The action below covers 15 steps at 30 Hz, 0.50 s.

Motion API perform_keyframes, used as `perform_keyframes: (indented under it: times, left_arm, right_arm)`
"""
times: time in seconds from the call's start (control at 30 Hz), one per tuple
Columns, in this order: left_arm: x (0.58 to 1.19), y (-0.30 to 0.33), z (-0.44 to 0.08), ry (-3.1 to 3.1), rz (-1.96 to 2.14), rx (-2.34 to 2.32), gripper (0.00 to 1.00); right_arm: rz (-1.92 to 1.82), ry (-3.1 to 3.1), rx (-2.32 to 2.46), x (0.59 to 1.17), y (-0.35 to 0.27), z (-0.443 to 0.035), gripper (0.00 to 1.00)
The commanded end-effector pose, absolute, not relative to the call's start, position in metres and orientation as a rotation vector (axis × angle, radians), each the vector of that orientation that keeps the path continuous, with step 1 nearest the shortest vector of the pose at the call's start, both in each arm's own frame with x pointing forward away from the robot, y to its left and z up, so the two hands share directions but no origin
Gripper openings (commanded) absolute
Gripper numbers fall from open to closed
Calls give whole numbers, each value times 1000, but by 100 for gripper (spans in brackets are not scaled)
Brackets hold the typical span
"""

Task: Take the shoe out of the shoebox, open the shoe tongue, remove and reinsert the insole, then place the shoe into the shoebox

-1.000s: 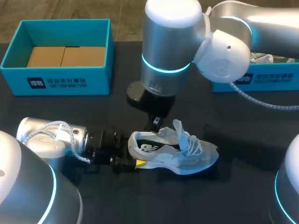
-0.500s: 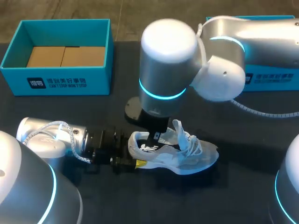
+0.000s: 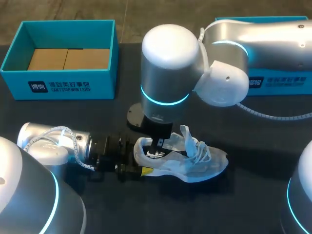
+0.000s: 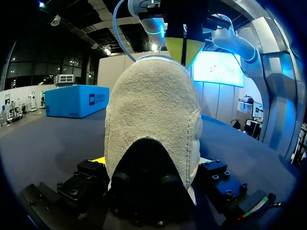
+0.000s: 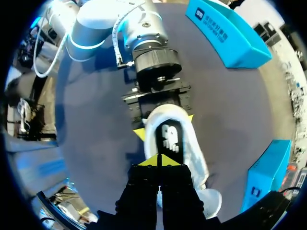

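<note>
One shoe (image 3: 190, 163), two shoeboxes (image 3: 58, 85) (image 3: 282, 83) — left tool (image 3: 138, 161) clamps it, right tool (image 5: 159, 160) closed.

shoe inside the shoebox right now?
No, the shoe sits upright on the table, outside the open shoebox.

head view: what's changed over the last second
The right arm swung lower and toward the view's left, bringing the right gripper from behind the shoe down over its opening near the heel. The left gripper stayed clamped on the heel, and the shoe and the open shoebox did not move.
</note>
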<state>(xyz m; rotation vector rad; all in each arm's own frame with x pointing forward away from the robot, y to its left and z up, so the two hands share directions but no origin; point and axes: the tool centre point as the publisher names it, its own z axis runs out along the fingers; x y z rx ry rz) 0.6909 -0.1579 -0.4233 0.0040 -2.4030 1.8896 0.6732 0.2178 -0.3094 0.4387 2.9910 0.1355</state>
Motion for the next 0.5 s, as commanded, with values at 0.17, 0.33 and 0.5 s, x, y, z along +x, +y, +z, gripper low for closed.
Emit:
perform_keyframes:
  times: [0.17, 0.33, 0.5]
  left_arm:
    - [691, -158, -427, -2406, 1885, 6, 0]
    - [691, -158, -427, -2406, 1885, 6, 0]
    - [691, -158, -427, -2406, 1885, 6, 0]
  right_arm:
    - [134, 2953, 358, 687, 215, -331, 0]
    - [123, 2946, 309, 693, 210, -343, 0]
    - [131, 2966, 287, 706, 205, -353, 0]
